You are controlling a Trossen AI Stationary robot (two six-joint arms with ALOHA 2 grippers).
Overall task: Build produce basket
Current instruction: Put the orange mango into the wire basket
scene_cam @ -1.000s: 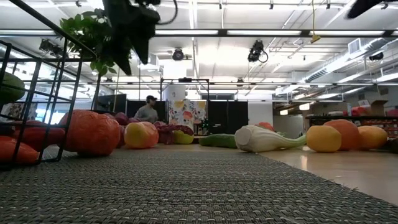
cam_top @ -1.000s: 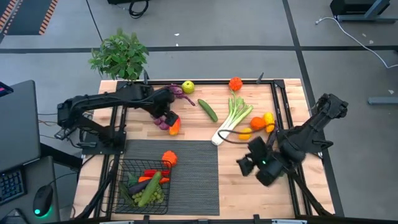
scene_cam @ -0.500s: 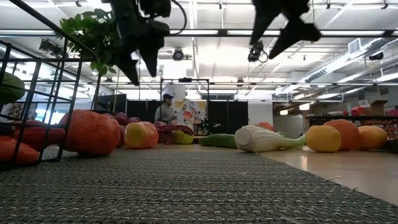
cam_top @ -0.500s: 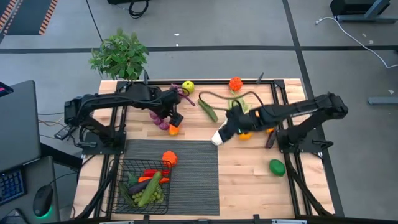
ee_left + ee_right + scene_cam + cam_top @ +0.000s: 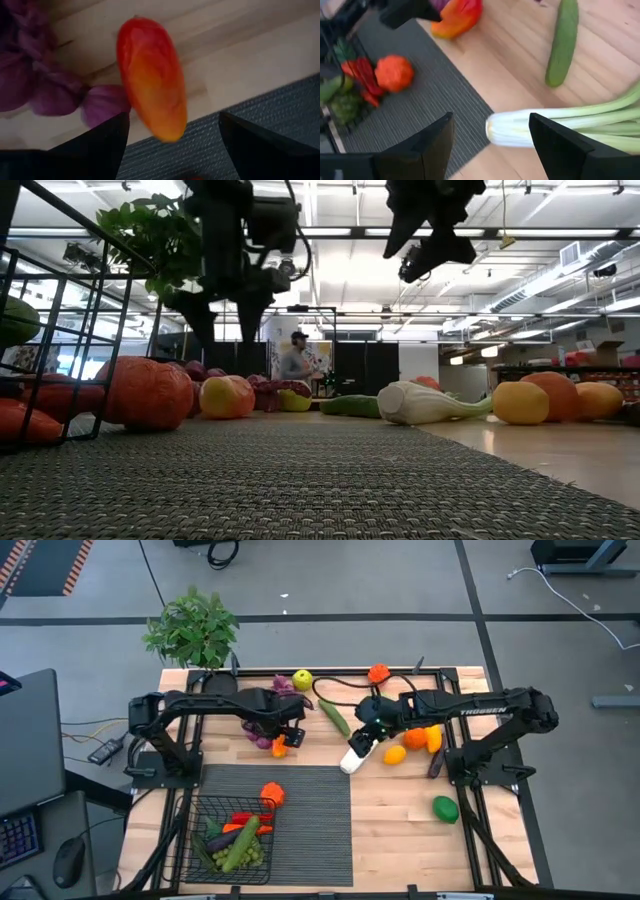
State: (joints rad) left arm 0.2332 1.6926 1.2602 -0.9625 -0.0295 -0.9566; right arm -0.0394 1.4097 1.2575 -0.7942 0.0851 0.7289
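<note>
Change since earlier frames: right gripper (image 5: 362, 736) swung from table's front-right area to above leek (image 5: 375, 733); left gripper (image 5: 283, 739) shifted onto orange-red pepper (image 5: 151, 77).
Left gripper: fingers spread, straddling pepper, nothing held.
Right gripper: fingers apart, empty, over leek's white end.
Basket (image 5: 188, 862): front-left, partly filled.
Meaning: two picks pending.
Hidden: leek's stalk beneath right arm.

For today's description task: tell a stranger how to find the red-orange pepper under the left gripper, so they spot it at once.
Start at the dark ribbed mat on the wooden table. Just beyond its far edge, near the purple onions, the open left gripper hangs over the pepper. Unlike the round orange fruit near the basket, it is elongated, shading red to orange, and lies on bare wood.
</note>
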